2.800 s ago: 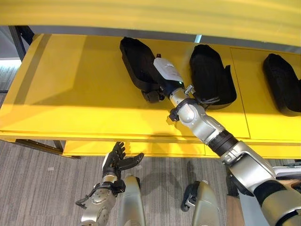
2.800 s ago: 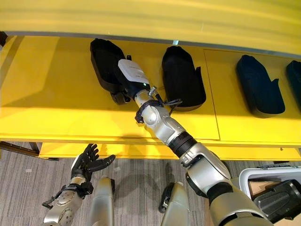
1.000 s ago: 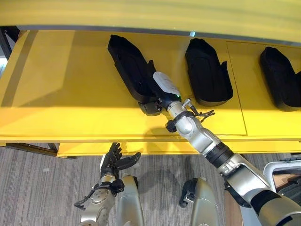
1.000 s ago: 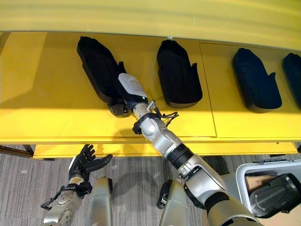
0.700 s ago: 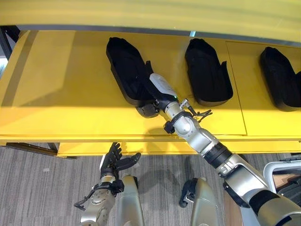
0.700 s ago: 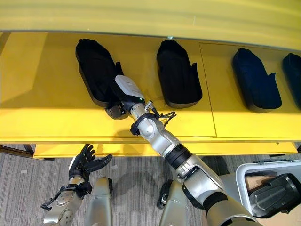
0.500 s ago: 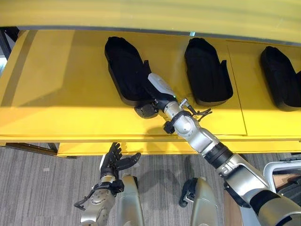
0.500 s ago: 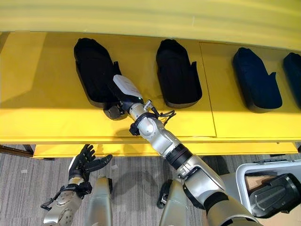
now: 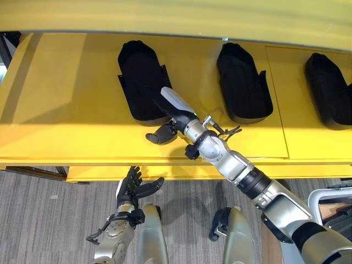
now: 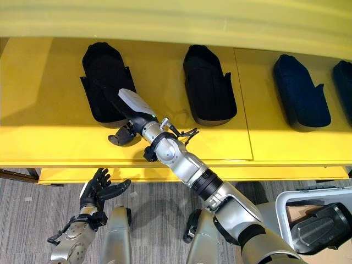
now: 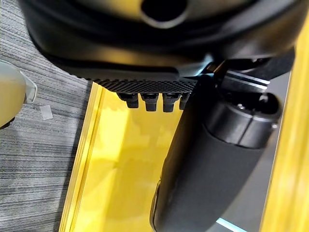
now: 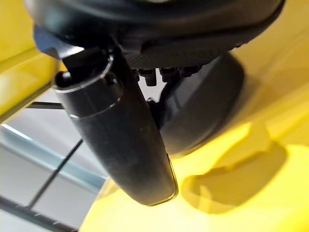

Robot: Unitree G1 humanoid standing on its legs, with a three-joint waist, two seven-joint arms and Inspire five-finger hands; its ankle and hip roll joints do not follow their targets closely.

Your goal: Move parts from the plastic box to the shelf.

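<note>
**Right hand off the leftmost part, which now lies straighter on the shelf**

Since 0.5 s ago the right hand (image 9: pixel 165 131) has slid back and toward the robot's left, coming away from the leftmost black part (image 9: pixel 138 81); that part has turned from a slant to lie nearly square to the shelf edge, and it has ended up a little further left.

Going left to right: the left hand (image 9: pixel 133 188) hangs low in front of the shelf, over the grey striped floor (image 9: pixel 44 220), fingers spread and relaxed, holding nothing. Above it, the right arm reaches diagonally up and leftward across the yellow shelf (image 9: pixel 66 115). Its hand sits just at the near end of the leftmost part, the dark thumb pointing left over bare yellow surface and the white-backed palm angled over the part's near right corner — fingers loose, gripping nothing. Whether any fingertip brushes the part cannot be told.

On the shelf, 3 black parts show in the left eye view: the leftmost, a second part (image 9: pixel 243 82) to its right, and a third part (image 9: pixel 328 91) near the right edge — well apart from one another. The right eye view shows a fourth part (image 10: pixel 345 82) cut by the frame. At lower right, the plastic box (image 10: pixel 286 204) stands on the floor with a dark part (image 10: pixel 320 231) in it.
</note>
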